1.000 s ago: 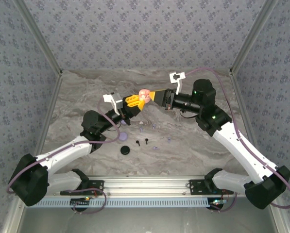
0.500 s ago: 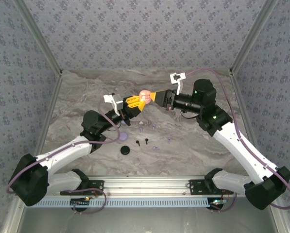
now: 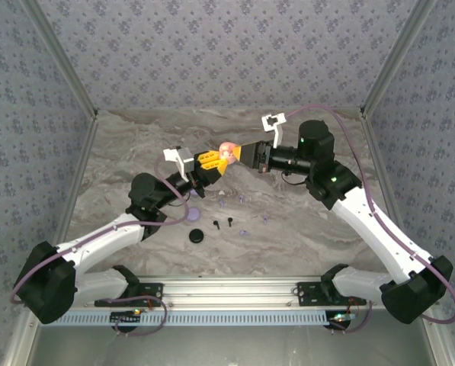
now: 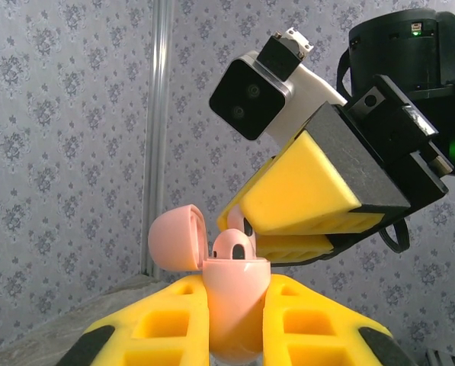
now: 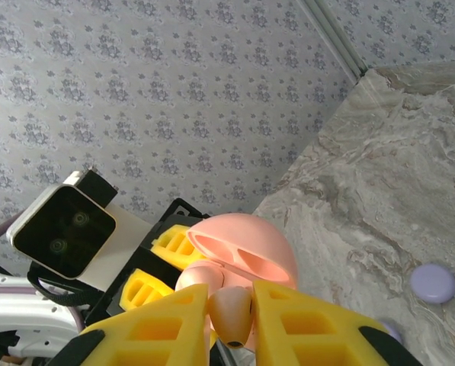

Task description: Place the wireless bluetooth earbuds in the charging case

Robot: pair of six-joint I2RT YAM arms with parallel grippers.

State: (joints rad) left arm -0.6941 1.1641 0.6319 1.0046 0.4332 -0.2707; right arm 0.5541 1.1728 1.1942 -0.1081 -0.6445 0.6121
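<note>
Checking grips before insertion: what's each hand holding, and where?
The left hand holds the open charging case by its lower body; right hand pinches a pink earbud, part unclear.

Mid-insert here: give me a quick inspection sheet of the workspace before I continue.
Surface: marble-look table, no spills seen.
Job's things: pink charging case, lid open, held off the table; pink earbud at its mouth; black earbuds and lilac earbuds loose on the table.
Clutter: black disc, lilac disc.
Grippers: left gripper shut on the case; right gripper pinching the pink earbud.
Cables: purple cables along the arms, away from the fingers.
Surroundings: patterned walls; metal frame rails at the corners and front edge.
</note>
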